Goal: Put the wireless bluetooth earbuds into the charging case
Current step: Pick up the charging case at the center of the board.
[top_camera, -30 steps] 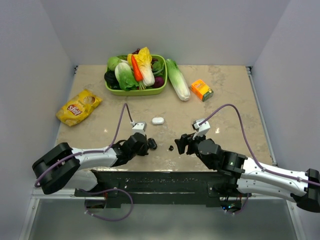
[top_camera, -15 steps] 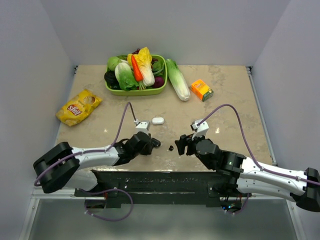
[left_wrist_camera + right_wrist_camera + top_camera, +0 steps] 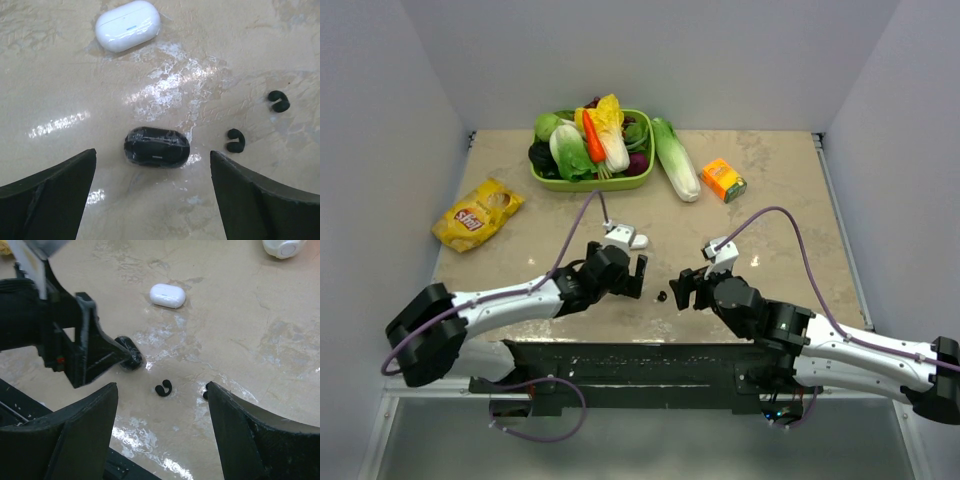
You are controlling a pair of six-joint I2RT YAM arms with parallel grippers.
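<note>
Two black earbuds [image 3: 235, 141] lie loose on the tabletop [image 3: 240, 45], just beside the black charging case [image 3: 156, 147]. The left gripper [image 3: 632, 270] straddles that case with jaws spread wide, gripping nothing. The right gripper [image 3: 682, 288] hovers above the buds, also open and empty. A white case [image 3: 128, 25] sits farther back.

Left pincer [image 3: 631, 275] jaws apart; black earbud [image 3: 662, 296] between it and right pincer [image 3: 682, 290].

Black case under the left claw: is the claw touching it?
Apart. Left wrist view shows bare table between the black case and both fingers of the left gripper.
</note>
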